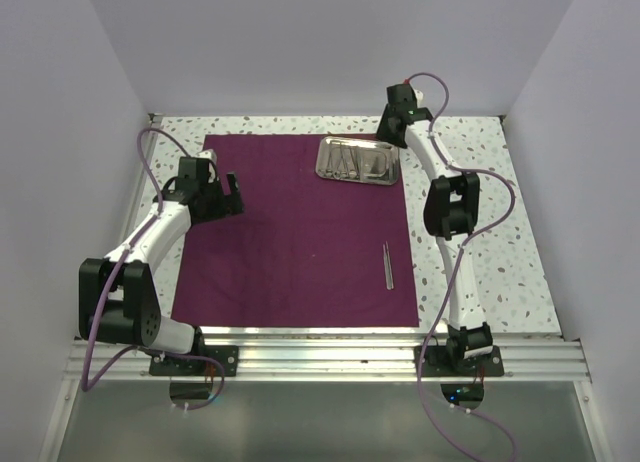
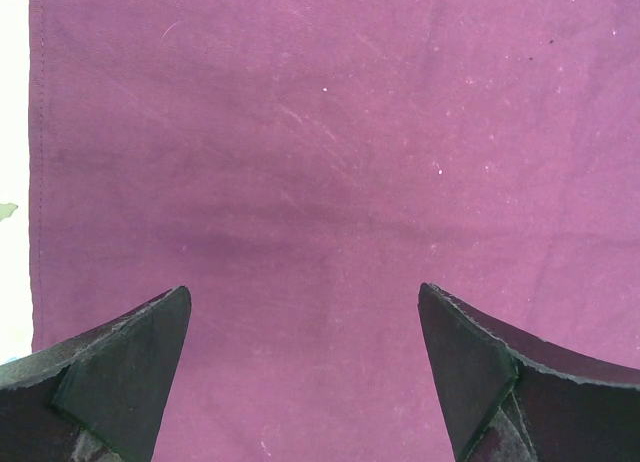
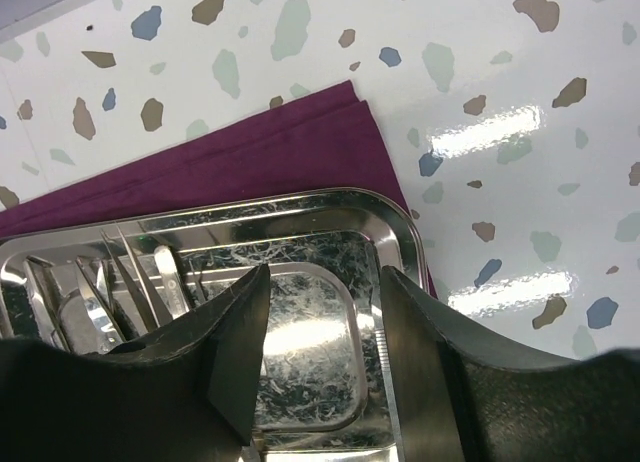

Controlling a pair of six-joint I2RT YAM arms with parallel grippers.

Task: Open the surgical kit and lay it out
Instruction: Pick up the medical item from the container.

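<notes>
White tabletop (image 1: 480,232) flecked with blue, brown and grey runs under everything, walled in on three sides. The purple cloth (image 1: 300,232) lies spread flat across most of it, from just in front of my two bases to near the far wall. At its far right corner my right wrist view shows more than one layer of edge.

My left hand (image 2: 303,289) hangs over the left part of the cloth, close to its stitched left hem. Its two fingers stand as wide apart as they go, with nothing between them but bare fabric.

The steel tray (image 1: 321,158) sits on the cloth's far right corner, and its right rim is almost level with the cloth's edge. My right hand (image 3: 325,272) is down over the tray's right end, about half open. The scratched tray floor shows in the gap and nothing is gripped. The right finger (image 3: 420,362) lies along the tray's right rim; I cannot tell whether it touches.

A bundle of slim silver tools (image 3: 130,272) lies in the left part of the tray. One pair of tweezers (image 1: 387,266) lies alone on the cloth near its right edge, well apart from the tray
</notes>
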